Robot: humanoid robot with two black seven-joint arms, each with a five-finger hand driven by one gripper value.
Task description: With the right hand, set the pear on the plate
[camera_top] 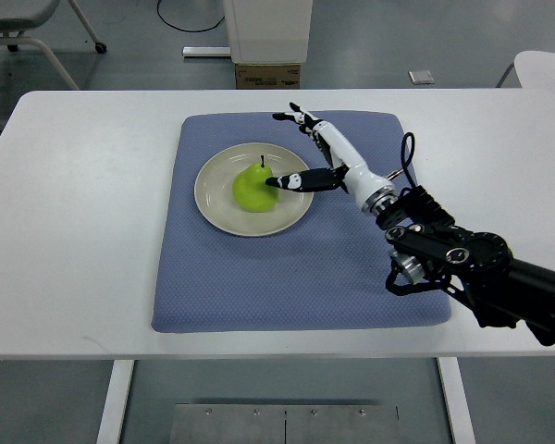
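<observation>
Resting on plate (pixel 224 215), pear (pixel 253 190), right hand (pixel 307 153) touching, blue mat (pixel 259 287) beneath

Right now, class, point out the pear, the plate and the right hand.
pear (pixel 252 189): top view, on the middle of its green body.
plate (pixel 216 205): top view, on the bare rim left of the fruit.
right hand (pixel 316 154): top view, on the white middle of the hand.
</observation>
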